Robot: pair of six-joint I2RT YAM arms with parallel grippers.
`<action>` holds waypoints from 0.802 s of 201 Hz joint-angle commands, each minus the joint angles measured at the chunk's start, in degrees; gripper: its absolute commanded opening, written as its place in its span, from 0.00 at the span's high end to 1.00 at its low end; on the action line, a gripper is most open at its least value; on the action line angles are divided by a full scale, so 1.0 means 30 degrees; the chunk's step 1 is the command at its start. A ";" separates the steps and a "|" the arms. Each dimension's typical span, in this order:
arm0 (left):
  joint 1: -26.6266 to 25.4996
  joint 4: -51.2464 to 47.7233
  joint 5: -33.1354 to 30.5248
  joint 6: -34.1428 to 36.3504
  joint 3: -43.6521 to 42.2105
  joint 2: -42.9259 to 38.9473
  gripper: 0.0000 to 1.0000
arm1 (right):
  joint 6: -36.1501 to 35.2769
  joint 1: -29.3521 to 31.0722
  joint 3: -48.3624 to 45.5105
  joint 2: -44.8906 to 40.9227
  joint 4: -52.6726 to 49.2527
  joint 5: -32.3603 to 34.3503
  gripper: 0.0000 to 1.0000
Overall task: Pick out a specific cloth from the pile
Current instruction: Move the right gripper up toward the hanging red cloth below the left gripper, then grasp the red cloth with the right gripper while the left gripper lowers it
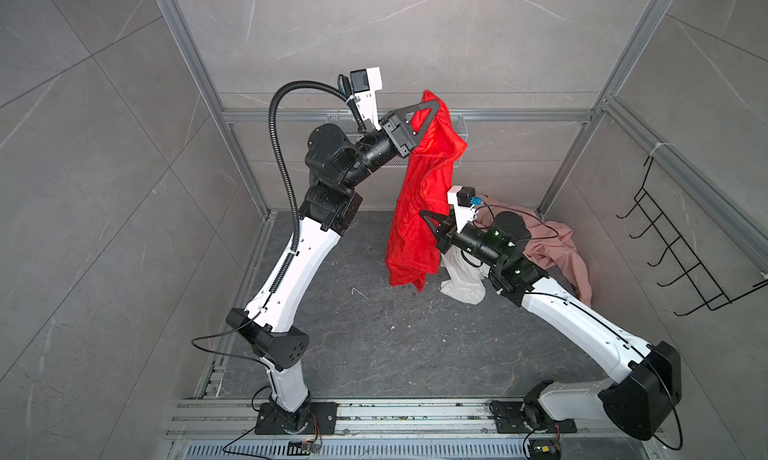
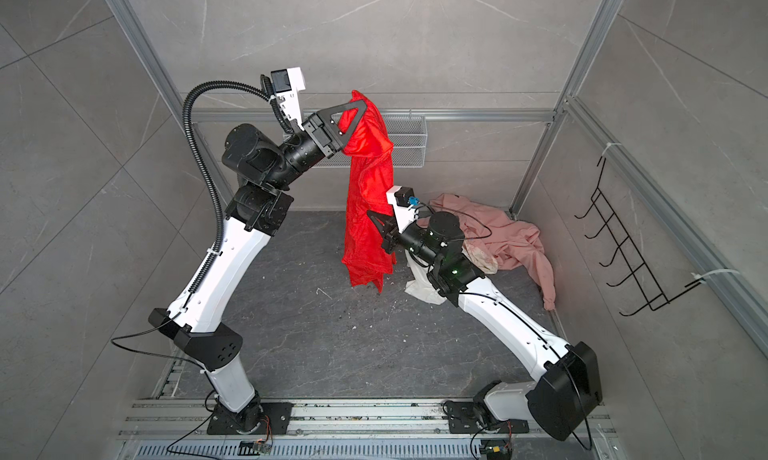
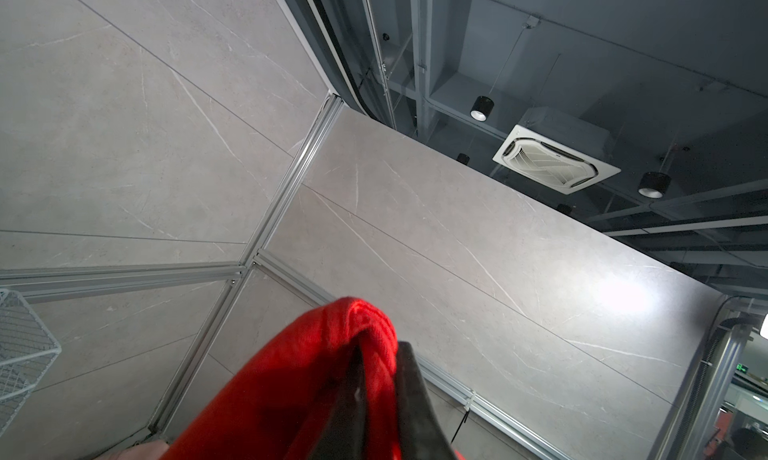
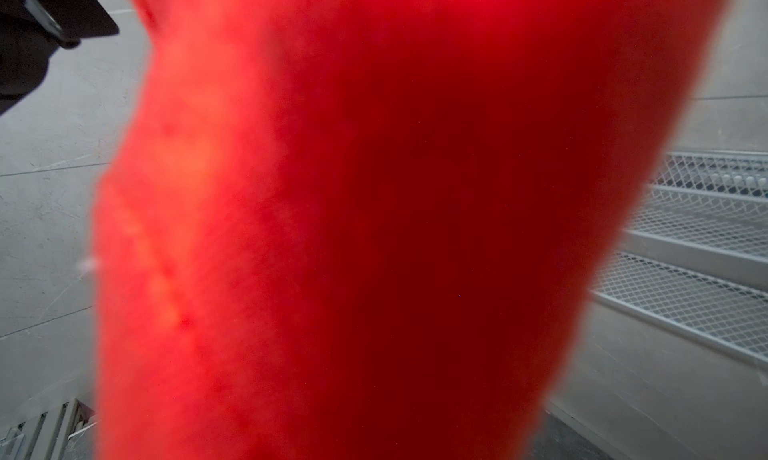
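Observation:
The cloth (image 1: 411, 246) (image 2: 365, 246) is bright red and hangs in the air, clear of the dark floor. High near the back wall, my left gripper (image 1: 436, 101) (image 2: 365, 101) (image 3: 380, 345) is shut on the cloth's top (image 3: 291, 375). My right gripper (image 1: 422, 213) (image 2: 369, 213) is shut, its fingers pinching the hanging fabric about midway down. In the right wrist view the cloth (image 4: 374, 229) fills the picture and hides the jaws. The pile (image 1: 540, 246) lies at the back right under the right arm, with a pale pink garment (image 2: 511, 237) and a white garment (image 1: 461, 283) (image 2: 419, 289).
A white mesh basket (image 2: 407, 138) (image 4: 685, 229) hangs on the back wall behind the cloth. A black wire rack (image 1: 673, 246) (image 2: 623, 246) is fixed to the right wall. Metal rails (image 1: 374, 412) run along the front edge by the arm bases.

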 commanded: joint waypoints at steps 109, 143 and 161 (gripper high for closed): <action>-0.0002 0.1157 -0.0845 0.1569 -0.5487 -0.5466 1.00 | -0.1235 0.2211 0.0830 -0.3450 -0.3305 0.0946 1.00; 0.0002 0.1185 -0.1230 0.1896 -0.8012 -0.7347 1.00 | -0.1291 0.3248 0.0552 -0.4140 -0.3602 0.1378 1.00; 0.0002 0.1166 -0.1585 0.2061 -0.9528 -0.8399 1.00 | -0.1483 0.3919 0.0561 -0.4363 -0.4073 0.1598 1.00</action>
